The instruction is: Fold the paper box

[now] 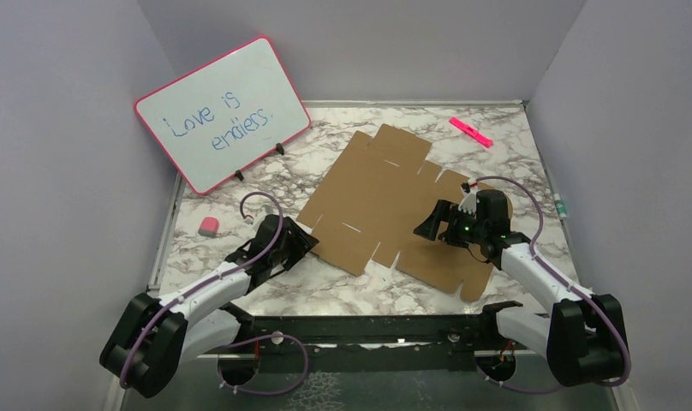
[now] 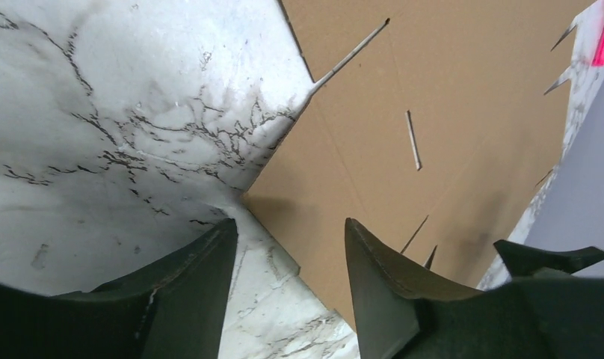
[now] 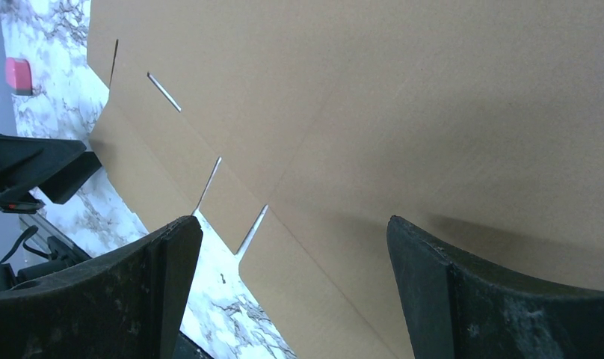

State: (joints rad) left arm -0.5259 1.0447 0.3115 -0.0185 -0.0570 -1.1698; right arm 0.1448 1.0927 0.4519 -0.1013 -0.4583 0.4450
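Your left fingers (image 1: 300, 237), half spread, straddle the 8 o'clock corner of the paper box (image 1: 385, 193), which lies flat on the desk (image 1: 343, 291). Your right fingers (image 1: 434, 224) hover wide over its 4 o'clock part.

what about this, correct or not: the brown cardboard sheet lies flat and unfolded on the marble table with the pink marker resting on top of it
Not quite. The pink marker is not on the cardboard sheet. It lies on the bare marble table, apart from the sheet, beyond its far right edge, as the top external view shows. The rest holds: the sheet lies flat and unfolded.
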